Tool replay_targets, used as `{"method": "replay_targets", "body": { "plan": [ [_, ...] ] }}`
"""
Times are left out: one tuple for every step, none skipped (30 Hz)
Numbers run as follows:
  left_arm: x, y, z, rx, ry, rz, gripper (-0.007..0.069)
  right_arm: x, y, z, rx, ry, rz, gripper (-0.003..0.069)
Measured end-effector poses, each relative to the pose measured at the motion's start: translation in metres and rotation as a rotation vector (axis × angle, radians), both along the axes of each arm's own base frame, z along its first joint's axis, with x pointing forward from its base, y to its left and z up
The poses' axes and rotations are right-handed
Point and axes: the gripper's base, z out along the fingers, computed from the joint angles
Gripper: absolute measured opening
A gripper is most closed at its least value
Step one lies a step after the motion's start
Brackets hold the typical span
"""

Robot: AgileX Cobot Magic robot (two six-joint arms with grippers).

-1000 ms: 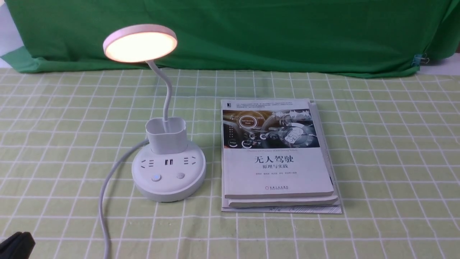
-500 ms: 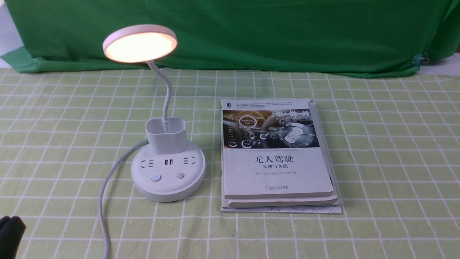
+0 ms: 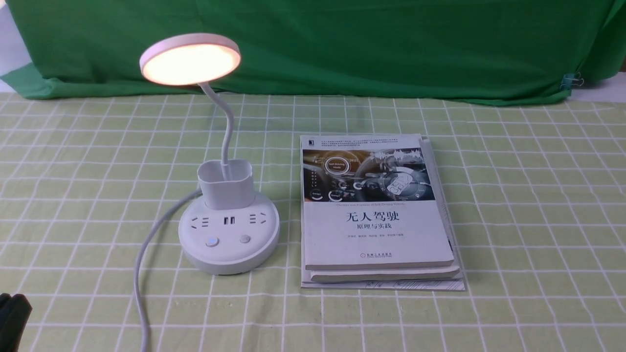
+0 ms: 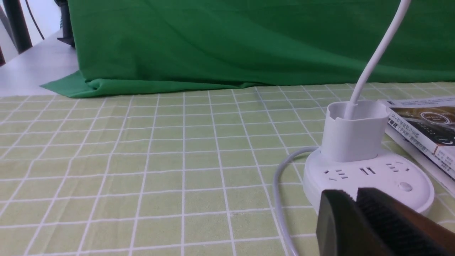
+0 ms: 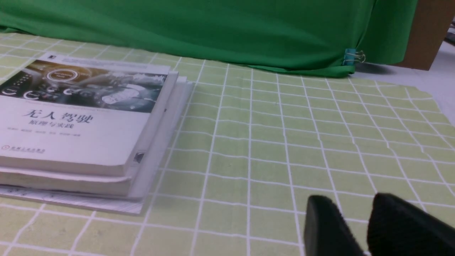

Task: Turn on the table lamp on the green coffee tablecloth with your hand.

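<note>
- Judged finished, or very nearly: lighting the table lamp (image 3: 230,256), with its disc head (image 3: 190,64) glowing warm and the left of 2 buttons, the lit button (image 3: 212,241), showing blue.
- Found upright on the green coffee tablecloth (image 3: 528,220), left of the book stack (image 3: 376,234) and apart from it, with the grey cord (image 3: 138,274) curving down the left side.
- Best step now, by judgement: settle the left hand (image 4: 351,193) at rest, low and slow, well away from the base.
- Avoid any second press on the lit button; likely to switch the light off again.
- Steer wide of the cord, lying between base and left hand in the front view; easily snagged, and able to drag or turn the base.
- Spare the thin neck (image 3: 229,122) any brush; likely to bend or sway.
- Left hand: fingers pressed together, tips side by side, nothing pinched, no contact with lamp or button; seen only partly at the near left corner in the front view.
- Right hand (image 5: 347,199): fingers slightly spread, a narrow gap between the 2 tips, nothing held; best left idle.
</note>
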Motion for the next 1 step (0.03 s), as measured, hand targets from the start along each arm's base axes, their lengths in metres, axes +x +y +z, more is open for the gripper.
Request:
{"method": "replay_targets", "body": {
  "plan": [
    [0.0000,0.0000,0.0000,0.000,0.000,0.000,0.0054,0.0000,0.0000,0.0000,0.000,0.000,0.000,0.0242]
  ]
}}
